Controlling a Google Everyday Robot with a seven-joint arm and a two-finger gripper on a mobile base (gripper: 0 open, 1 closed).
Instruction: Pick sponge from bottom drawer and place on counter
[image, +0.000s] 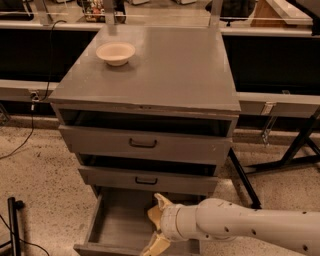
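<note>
Sitting in the bottom drawer (112, 220), toward its right side and near the front, the sponge (152, 215) is a pale slab lying on the grey floor of the tray. The gripper (155, 225) is down inside the drawer with it. Its tan fingers (162, 201) stand apart, one behind the sponge and one toward the drawer's front edge, with the sponge in the gap and nearer the rear finger. As far as you can judge, nothing is clamped yet.

For this step, centre the sponge between the two fingers before you close, so that both meet it together and it does not slide along the smooth floor. Go low enough to catch its sides, but do not press the tips into the metal. Close gently; the sponge looks soft and will likely squash.

The white arm (250, 231) reaches in from the right, over the drawer's front corner. Just above hangs the middle drawer (145, 180), partly pulled out, and above that the top drawer (142, 143), also ajar. Both overhang the lift path, so draw back toward the front before you rise. On the counter (180, 75) a cream bowl (115, 52) sits at the back left; the middle and right are bare for the sponge.
</note>
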